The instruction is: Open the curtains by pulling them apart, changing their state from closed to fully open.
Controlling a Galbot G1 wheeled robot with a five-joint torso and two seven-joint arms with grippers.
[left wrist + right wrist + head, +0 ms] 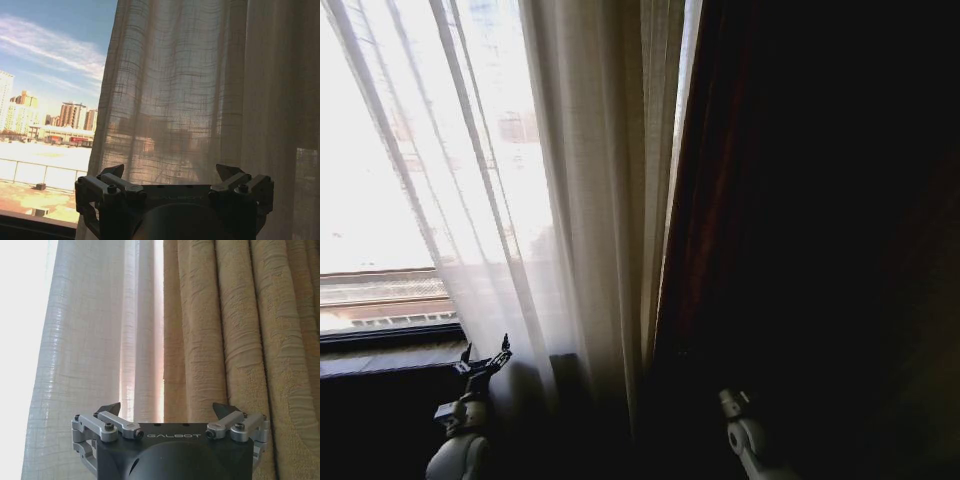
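The sheer cream curtains (590, 180) hang in front of me. They are thin over the bright window at the left and bunched into thick pleats at the centre. Their left edge slants down toward the sill. My left gripper (485, 358) is open and raised low at the left, just before the curtain's lower hem. In the left wrist view the left gripper (170, 172) faces the curtains (190, 85) with nothing between its fingers. My right gripper (735, 402) is low at the right. In the right wrist view the right gripper (167, 410) is open, facing the seam between the curtains (90, 340) and a heavy drape.
A dark heavy drape (720, 200) hangs right of the sheer fabric and looks tan up close (235, 330). The black window frame and sill (380, 335) run along the lower left. Bare glass (50, 75) left of the curtain edge shows sky and buildings.
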